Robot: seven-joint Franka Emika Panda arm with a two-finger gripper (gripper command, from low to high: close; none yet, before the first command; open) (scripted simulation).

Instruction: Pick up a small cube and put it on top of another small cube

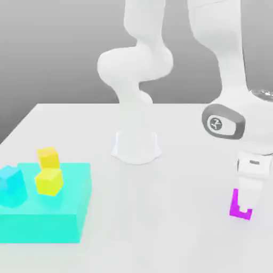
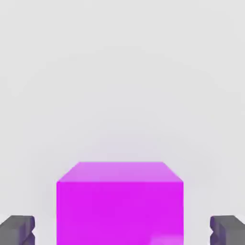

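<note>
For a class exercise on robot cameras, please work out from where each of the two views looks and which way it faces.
Exterior view: off the arm, facing the robot's base across the table and looking somewhat down; the arm and the gripper show, with the cyan block at the exterior view's left.
Hand view: on the hand, facing out past the fingertips at the magenta cube and the tabletop; two dark fingertips show, apart, one either side of the cube.
Shared: the magenta cube, the gripper's fingers and the table.

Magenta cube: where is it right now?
The magenta cube is on the table at the exterior view's right, between the fingers of the gripper.
</note>
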